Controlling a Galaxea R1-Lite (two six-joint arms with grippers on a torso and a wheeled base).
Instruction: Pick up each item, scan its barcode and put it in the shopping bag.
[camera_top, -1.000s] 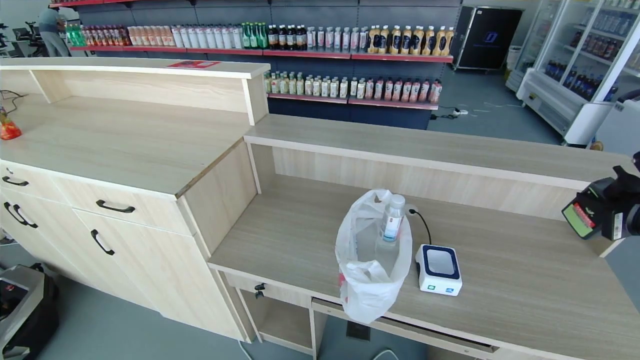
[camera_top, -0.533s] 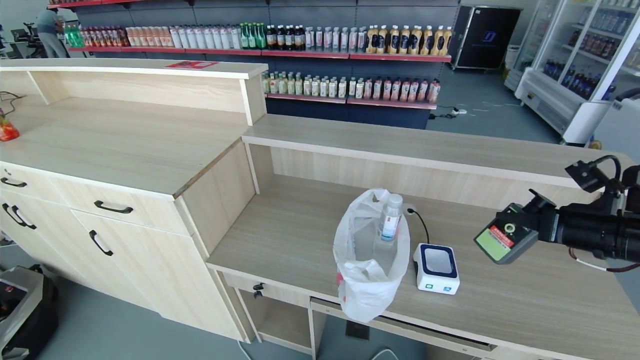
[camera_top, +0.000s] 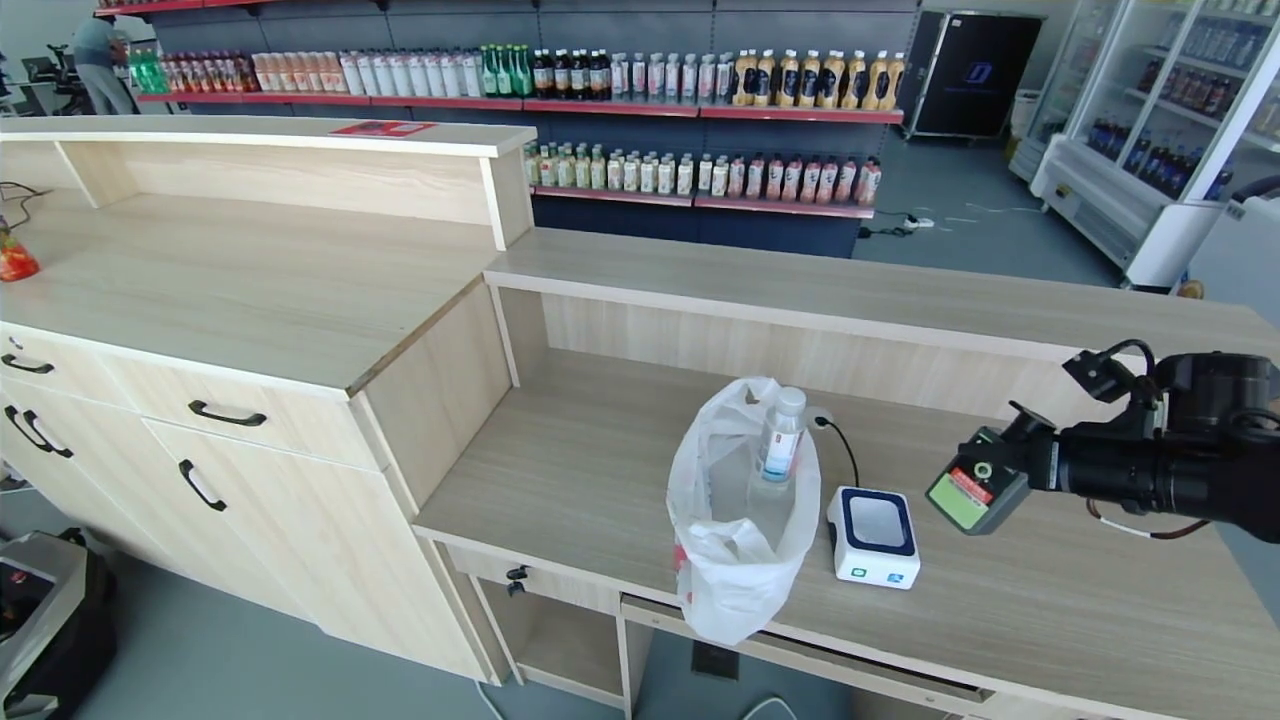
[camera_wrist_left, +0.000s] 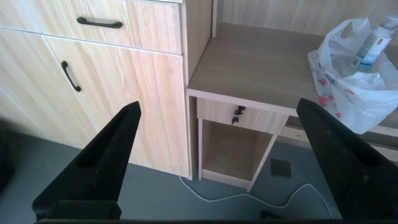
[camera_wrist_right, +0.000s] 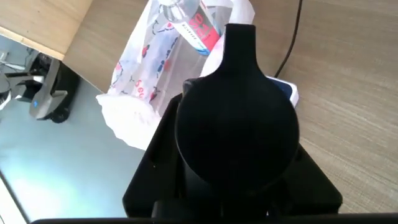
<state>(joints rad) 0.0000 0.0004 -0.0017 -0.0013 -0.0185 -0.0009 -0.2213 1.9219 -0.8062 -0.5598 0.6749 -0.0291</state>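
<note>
The shopping bag (camera_top: 740, 520) is standing on the lower counter (camera_top: 1050, 600), near its front edge. A bottle (camera_top: 783, 435) is standing inside the bag, toward its rear right. The scanner (camera_top: 875, 536) is sitting on the counter just beside the bag, on its right. A cable (camera_top: 850, 455) is running from behind the scanner toward the counter's back wall. The right gripper (camera_top: 1010, 472) is holding a box (camera_top: 965, 495) above the counter, right of the scanner and apart from it. A taller counter (camera_top: 250, 290) is adjoining on the left. Drink shelves (camera_top: 620, 90) are standing behind both.
</note>
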